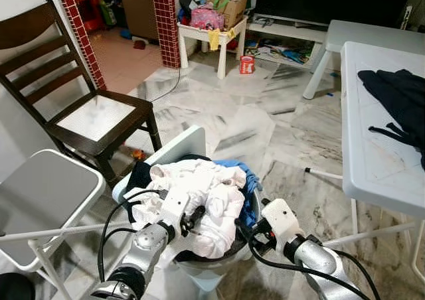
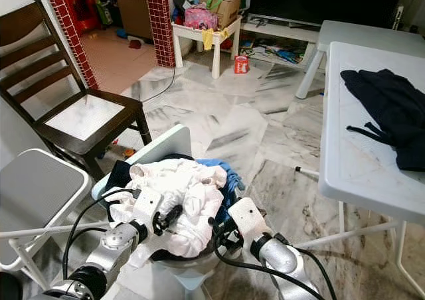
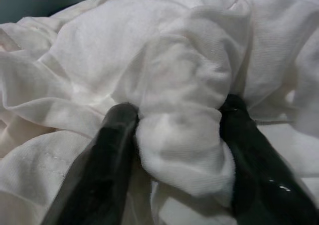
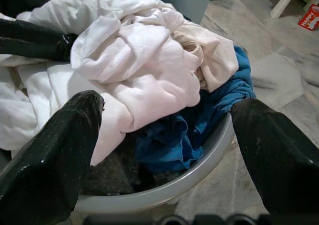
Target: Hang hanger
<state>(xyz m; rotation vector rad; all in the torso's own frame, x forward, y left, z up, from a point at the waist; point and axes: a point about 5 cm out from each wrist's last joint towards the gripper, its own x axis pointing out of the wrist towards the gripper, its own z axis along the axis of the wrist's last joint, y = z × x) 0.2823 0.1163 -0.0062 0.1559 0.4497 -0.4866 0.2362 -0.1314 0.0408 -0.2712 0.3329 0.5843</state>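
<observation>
Here the robot stands over a round grey laundry basket [image 4: 199,168] on the marble floor [image 1: 265,124], heaped with white clothes [image 1: 199,194]; a blue garment [image 4: 199,125] lies against the basket's right rim. No hanger can be made out among the clothes, so its place, its long axis and the way it points cannot be told.

The left gripper [image 1: 190,219] is down on the white heap near the basket's front rim. In the left wrist view its two black fingers [image 3: 102,170] stand a little apart with a thick fold of white cloth bunched between them — they are closed onto that fold and pinch it. The bunched fold runs away from the wrist, along the fingers.

The right gripper [image 1: 247,237] hovers at the basket's front right rim, just beside the blue garment. In the right wrist view its fingers [image 4: 55,155] are spread wide, one over the white clothes and the other beyond the rim above the floor, with nothing between them.

A pale board [image 1: 179,147] leans at the basket's far left rim. To the left stand a dark wooden chair [image 1: 86,107] and a grey folding chair [image 1: 46,194]. To the right is a white table [image 1: 372,154] with a dark garment [image 1: 398,101] lying at its far right corner.
</observation>
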